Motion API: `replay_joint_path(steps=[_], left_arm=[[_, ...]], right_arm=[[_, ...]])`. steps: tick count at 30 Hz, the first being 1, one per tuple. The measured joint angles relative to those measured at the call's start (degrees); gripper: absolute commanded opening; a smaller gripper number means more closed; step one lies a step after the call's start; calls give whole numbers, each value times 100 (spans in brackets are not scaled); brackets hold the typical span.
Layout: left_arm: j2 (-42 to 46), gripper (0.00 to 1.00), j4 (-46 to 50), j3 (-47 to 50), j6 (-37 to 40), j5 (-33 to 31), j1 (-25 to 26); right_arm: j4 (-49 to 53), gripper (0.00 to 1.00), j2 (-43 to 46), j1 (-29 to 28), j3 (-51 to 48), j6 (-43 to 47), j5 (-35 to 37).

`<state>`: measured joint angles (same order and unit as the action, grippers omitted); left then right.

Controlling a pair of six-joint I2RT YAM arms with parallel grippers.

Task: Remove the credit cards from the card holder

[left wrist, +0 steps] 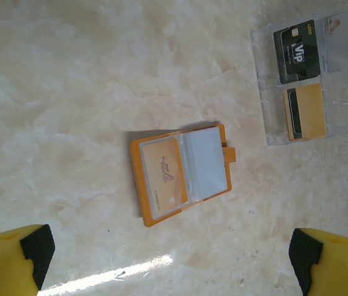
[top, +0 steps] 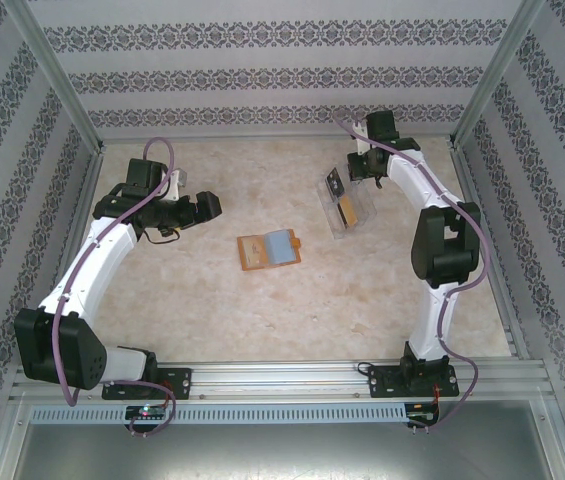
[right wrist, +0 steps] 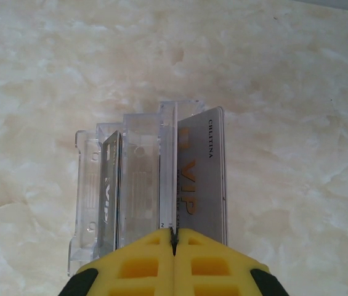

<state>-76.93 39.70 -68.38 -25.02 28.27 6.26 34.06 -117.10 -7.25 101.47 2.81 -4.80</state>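
Right claw [right wrist: 174, 243]: we see its yellow pads pressed together at the near edge of the clear tray [right wrist: 87, 185].
Tray contents: a grey VIP card [right wrist: 204, 172] stands in a slot.
Left claw [left wrist: 174, 259]: spread wide above the table [left wrist: 69, 92].
Card holder [left wrist: 183, 172]: lies open and flat, well apart from the tray; we see an orange card [left wrist: 164, 176] in one pocket.

- I read "Vip" in white on the dark card [left wrist: 297, 52] in the clear tray [left wrist: 267, 117].
- The grey card [right wrist: 201, 172] carries a large gold "VIP" and a small edge line, roughly "CIRLITINA".
- The mark on the orange card [left wrist: 164, 179] in the card holder [left wrist: 138, 185] is too small for me to read.
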Motion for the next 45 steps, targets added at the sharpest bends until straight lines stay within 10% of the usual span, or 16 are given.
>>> replay_joint_path(steps=[12, 25, 36, 45], left_arm=[[0, 100, -2, 0, 0, 0, -2], [-7, 100, -7, 116, -9, -9, -2], [-120, 100, -214, 398, -284, -184, -2], [-203, 100, -444, 643, -531, -138, -2]], right_arm=[[105, 41, 57, 2, -2, -282, 2], [-337, 64, 2428, -699, -2164, -1786, -37], [-953, 58, 1932, -2957, -3259, -3211, 24], [-1552, 40, 697, -3300, -2876, -3904, -614]])
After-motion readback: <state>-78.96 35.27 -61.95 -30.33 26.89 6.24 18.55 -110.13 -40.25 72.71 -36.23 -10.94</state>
